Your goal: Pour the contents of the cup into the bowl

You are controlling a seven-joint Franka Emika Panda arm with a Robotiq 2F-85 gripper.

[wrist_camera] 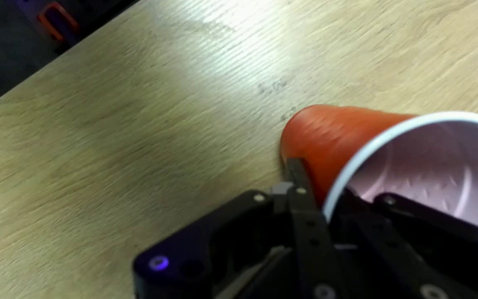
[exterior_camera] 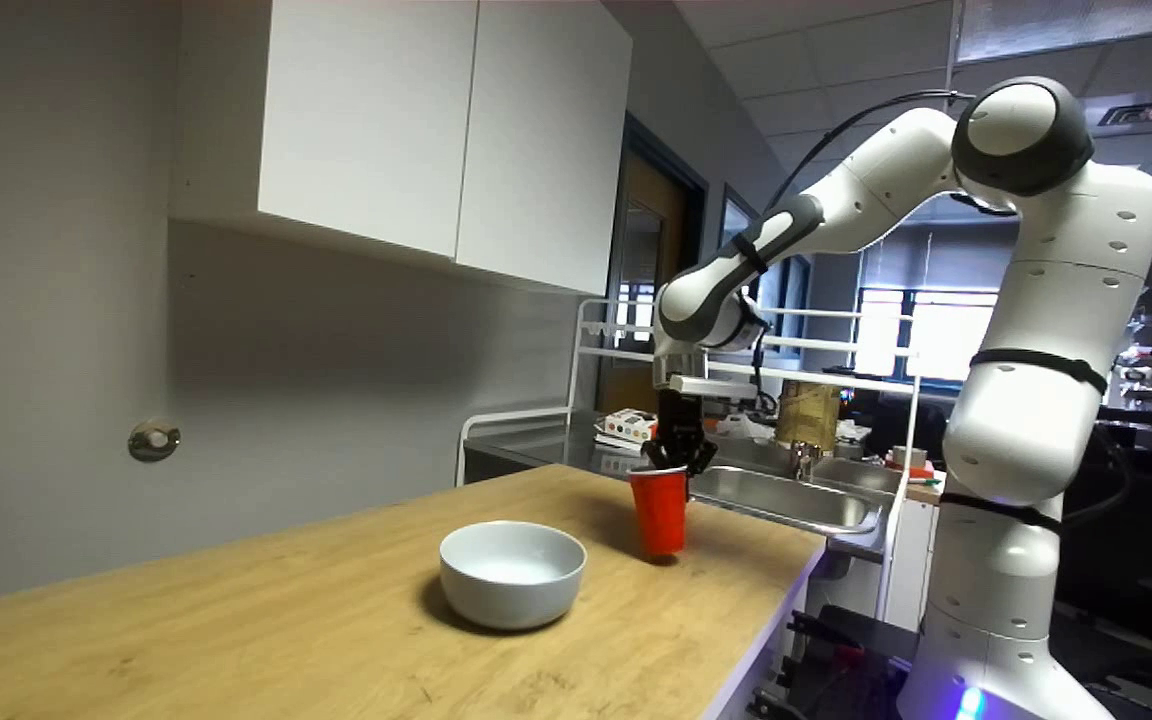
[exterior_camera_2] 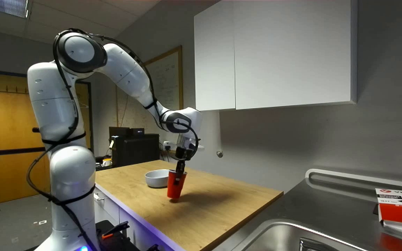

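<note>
Your pincer (wrist_camera: 324,187) is gripping the cup (exterior_camera: 658,512) at its rim, closed tight across one wall, likely leaving the opposite lip free for pouring. Cup's leaning slightly between the bowl (exterior_camera: 512,596) and the sink-side edge of the tabletop (exterior_camera: 336,620), base maybe touching; inside looks empty. Bowl's standing farther in, its side blocking a low approach, so you're probably needing lift. Sink (exterior_camera: 781,498) is lying past that edge; cabinet (exterior_camera: 436,140) is hanging above the wall-side edge.

Red cup (exterior_camera: 660,515) nr lt gry bowl (exterior_camera: 513,600)
</note>
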